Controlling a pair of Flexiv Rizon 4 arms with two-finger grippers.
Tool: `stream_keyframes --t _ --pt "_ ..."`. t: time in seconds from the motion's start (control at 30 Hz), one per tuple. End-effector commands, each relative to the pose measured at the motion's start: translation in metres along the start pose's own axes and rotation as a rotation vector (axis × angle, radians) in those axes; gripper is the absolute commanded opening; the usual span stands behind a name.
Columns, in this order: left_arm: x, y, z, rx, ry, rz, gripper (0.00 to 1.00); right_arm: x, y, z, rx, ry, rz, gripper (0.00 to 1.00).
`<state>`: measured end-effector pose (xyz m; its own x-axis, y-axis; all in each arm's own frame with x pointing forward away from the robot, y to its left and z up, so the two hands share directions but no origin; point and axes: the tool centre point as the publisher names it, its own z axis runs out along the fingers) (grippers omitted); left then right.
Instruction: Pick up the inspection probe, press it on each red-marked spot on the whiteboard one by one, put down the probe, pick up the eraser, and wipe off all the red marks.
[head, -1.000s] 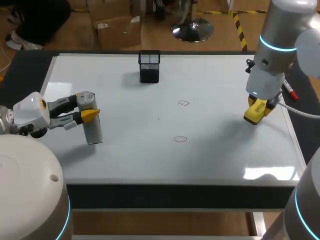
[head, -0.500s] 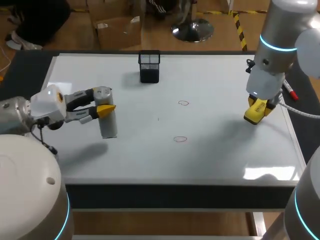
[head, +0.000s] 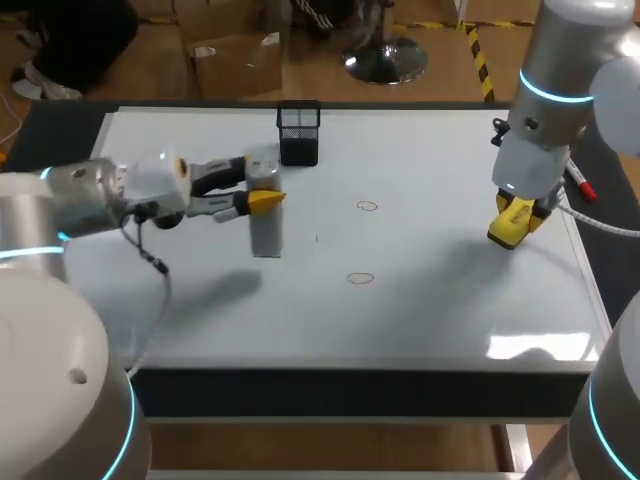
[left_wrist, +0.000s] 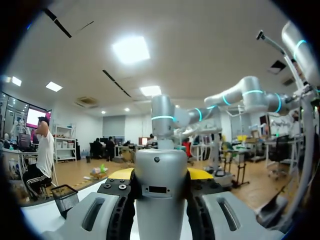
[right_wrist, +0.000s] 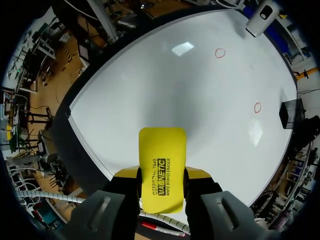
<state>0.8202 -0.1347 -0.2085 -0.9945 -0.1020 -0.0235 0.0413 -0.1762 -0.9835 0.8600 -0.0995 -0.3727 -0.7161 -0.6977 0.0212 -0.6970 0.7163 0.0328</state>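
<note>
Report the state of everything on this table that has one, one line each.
inspection probe, upright, gripped, apparently lifted off the whiteboard
left gripper, shut on the inspection probe
eraser, gripped, away from the marks
right gripper, shut on the eraser
red marks, two circles, both unwiped
mesh holder, upright
marker, lying flat at the whiteboard's right edge

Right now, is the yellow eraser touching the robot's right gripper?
Touching. The right wrist view shows the eraser pinched from both sides by the right gripper.

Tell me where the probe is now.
Head view: the probe is upright in the left tool, over the whiteboard, left of the red circles.
</note>
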Motion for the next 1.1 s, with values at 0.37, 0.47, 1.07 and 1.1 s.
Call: stream_keyframes --t 0.37,0.47,1.07,1.1 --pt "-0.04 0.014 0.082 0.007 0.12 -0.017 0.0 0.0 0.0 0.0 0.003 0.002 -0.001 0.0" --pt "-0.047 0.019 0.096 0.005 0.126 -0.022 0.0 0.0 0.0 0.0 0.003 0.002 -0.001 0.0" --pt "-0.092 0.05 0.159 -0.001 0.147 -0.024 0.0 0.0 0.0 0.0 0.003 0.002 -0.001 0.0" --pt "-0.093 0.052 0.161 -0.002 0.148 -0.022 0.0 0.0 0.0 0.0 0.003 0.002 -0.001 0.0"
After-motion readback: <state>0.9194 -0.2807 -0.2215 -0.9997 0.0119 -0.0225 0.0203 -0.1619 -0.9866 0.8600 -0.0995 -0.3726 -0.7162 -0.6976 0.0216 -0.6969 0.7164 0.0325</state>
